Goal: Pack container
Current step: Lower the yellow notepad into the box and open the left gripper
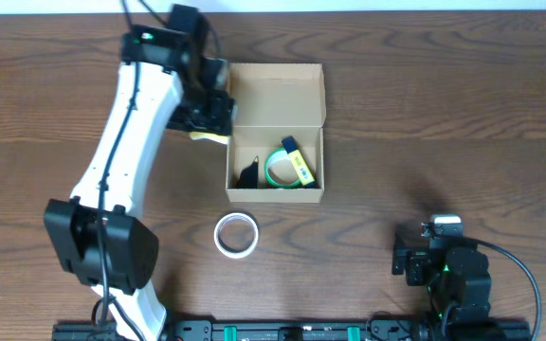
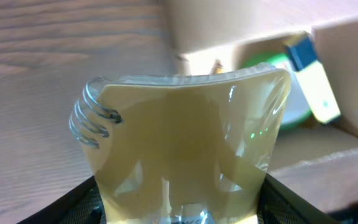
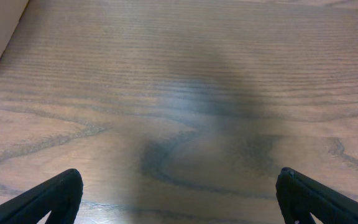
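Two grippers show, in unlike states. The left gripper hangs just beside the left wall of the small rectangular brown cardboard box. Its jaws are closed on a small yellow square pad in clear glossy wrap, which bows between them in the left wrist view. The pad is outside the box; it is held clear of the table. The box sits near the middle of the dark wood-grain table, its hinged flap lid standing open on the far side. Inside lie a green tape roll, a yellow stick with a blue end leaning across that roll, and a small black object at the left, too small to make out. A white tape roll lies flat on the table just in front of the box, apart from it. The right gripper sits low at the near right, well apart from the box, jaws spread wide over bare wood.
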